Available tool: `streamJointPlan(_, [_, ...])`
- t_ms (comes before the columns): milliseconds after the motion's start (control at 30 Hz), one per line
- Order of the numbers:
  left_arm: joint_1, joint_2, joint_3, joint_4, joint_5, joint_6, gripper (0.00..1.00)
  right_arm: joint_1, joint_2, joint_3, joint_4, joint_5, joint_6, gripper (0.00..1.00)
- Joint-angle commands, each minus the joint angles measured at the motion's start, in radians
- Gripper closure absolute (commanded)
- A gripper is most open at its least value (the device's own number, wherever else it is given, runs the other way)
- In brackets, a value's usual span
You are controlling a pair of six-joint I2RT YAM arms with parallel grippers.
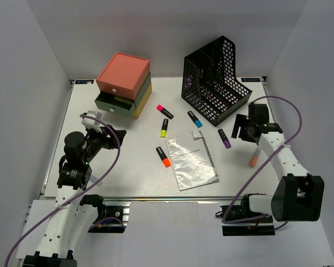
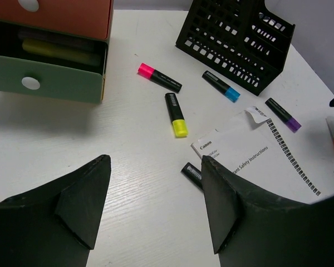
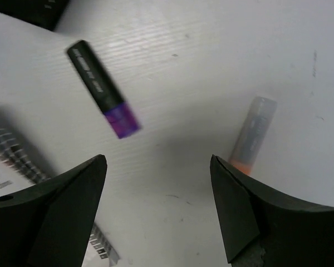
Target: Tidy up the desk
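The left gripper had its two black fingers well apart, and nothing was between them. It hung over a bare part of the desk, on the left side. Just beyond its right finger lay an orange highlighter, half hidden in the left wrist view. Just beside it was a printed sheet in a clear sleeve. Farther out lay a yellow highlighter, a pink highlighter and a blue highlighter, each apart from the others. To the far left stood the drawer box, pink on top. Its green drawer was pulled out, with something long and yellowish inside; what it was I could not tell.

The right gripper also had its fingers spread wide and held nothing. Below it, on the desk, lay a purple highlighter to the left and an orange pen with a clear cap to the right, both free of the fingers. Behind this gripper stood the black mesh file holder, upright at the far right.

The desk itself was the white tabletop under both arms, closed in by white walls. A metal rail ran along its near edge by the arm bases.
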Motion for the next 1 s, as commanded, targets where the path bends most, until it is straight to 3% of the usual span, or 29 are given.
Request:
streamJointPlan(0, [-0.003,0.001,-0.007,0.009,0.026,0.0,0.24,-0.018,0.018,0.034,-0.074,0.18,0.092,0.19])
streamJointPlan(200, [-0.003,-0.002,-0.007,0.007,0.037,0.0,0.24,-0.043,-0.013,-0.012,-0.053,0.313,0.127,0.19])
streamJointPlan(533, [-0.003,-0.022,-0.01,0.016,0.053,0.0,0.24,-0.132,0.068,-0.069,-0.013,0.347,0.107,0.2])
streamJointPlan(967, [-0.003,-0.027,-0.012,0.021,0.066,0.001,0.23,-0.219,0.137,-0.147,0.078,0.251,0.066,0.24])
